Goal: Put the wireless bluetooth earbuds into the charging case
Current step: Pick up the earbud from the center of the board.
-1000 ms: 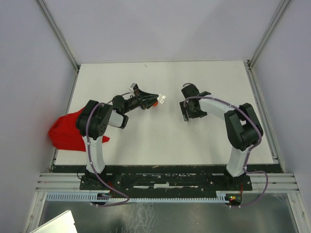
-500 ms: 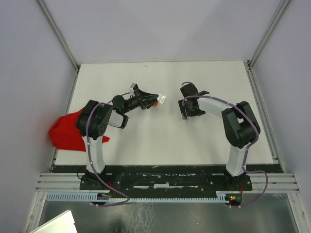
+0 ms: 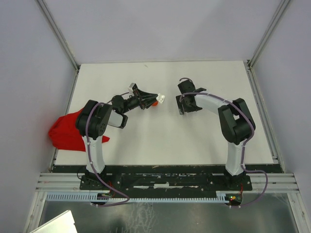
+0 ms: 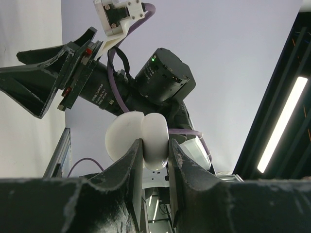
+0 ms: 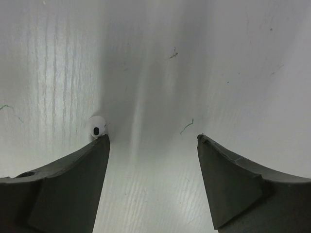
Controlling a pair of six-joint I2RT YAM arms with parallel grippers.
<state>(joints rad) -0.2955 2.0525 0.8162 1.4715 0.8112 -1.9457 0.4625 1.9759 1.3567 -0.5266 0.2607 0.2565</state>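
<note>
walls (image 3: 160, 29): pale lilac | table (image 3: 160, 141): white | frame rails (image 3: 58, 34): metal | strip light (image 4: 282, 124): 1, overhead

L gripper (image 3: 151, 100) w/ white case (image 3: 161, 99) at tip, opp. R gripper (image 3: 184, 107); red cloth (image 3: 65, 132) far L.

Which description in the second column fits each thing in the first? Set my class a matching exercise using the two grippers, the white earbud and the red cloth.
Column one
1. left gripper
2. right gripper
3. white earbud
4. red cloth

Column two
A. lies on the table beside a fingertip
B. bunched at the table's left edge
C. shut on the white charging case
D. open, above the table

Pairs: 1-C, 2-D, 3-A, 4-B
</note>
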